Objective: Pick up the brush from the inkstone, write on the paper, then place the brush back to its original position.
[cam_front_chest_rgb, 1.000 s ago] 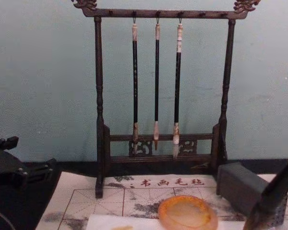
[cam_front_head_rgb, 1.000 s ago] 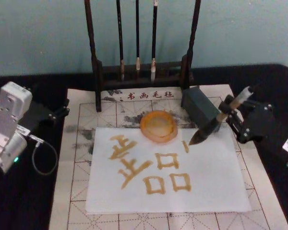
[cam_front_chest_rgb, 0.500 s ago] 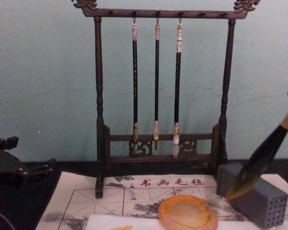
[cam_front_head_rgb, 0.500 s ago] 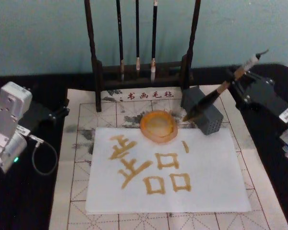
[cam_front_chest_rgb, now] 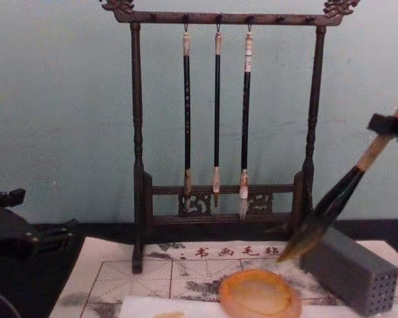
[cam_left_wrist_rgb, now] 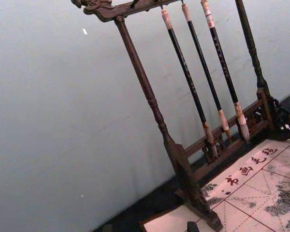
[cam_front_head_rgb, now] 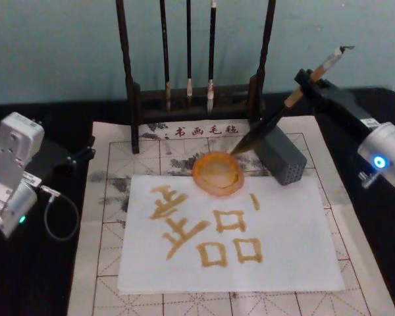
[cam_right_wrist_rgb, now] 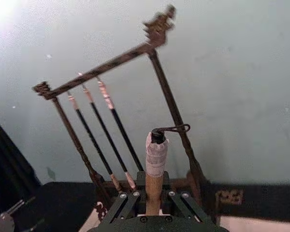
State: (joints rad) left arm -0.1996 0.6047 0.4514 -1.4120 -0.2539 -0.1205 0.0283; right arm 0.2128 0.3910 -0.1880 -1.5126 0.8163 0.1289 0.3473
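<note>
Writing looks done: paper (cam_front_head_rgb: 296, 250) carries golden characters. Right gripper (cam_front_head_rgb: 304, 81) clamped on brush (cam_front_head_rgb: 276, 120) handle. Brush tilted, tip in air above orange dish (cam_front_head_rgb: 207, 181) rim, beside grey block (cam_front_head_rgb: 286, 161). Remaining: set brush down, release. Left gripper (cam_front_head_rgb: 79, 157) parked at table's left.

Four views sharing one dark carved wooden brush rack (cam_front_head_rgb: 230, 100).
Head camera looks steeply down on the beige gridded felt mat (cam_front_head_rgb: 102, 263); chest camera faces the rack level, low and close; both wrist cameras see it tilted against the pale teal wall (cam_left_wrist_rgb: 63, 96).
</note>
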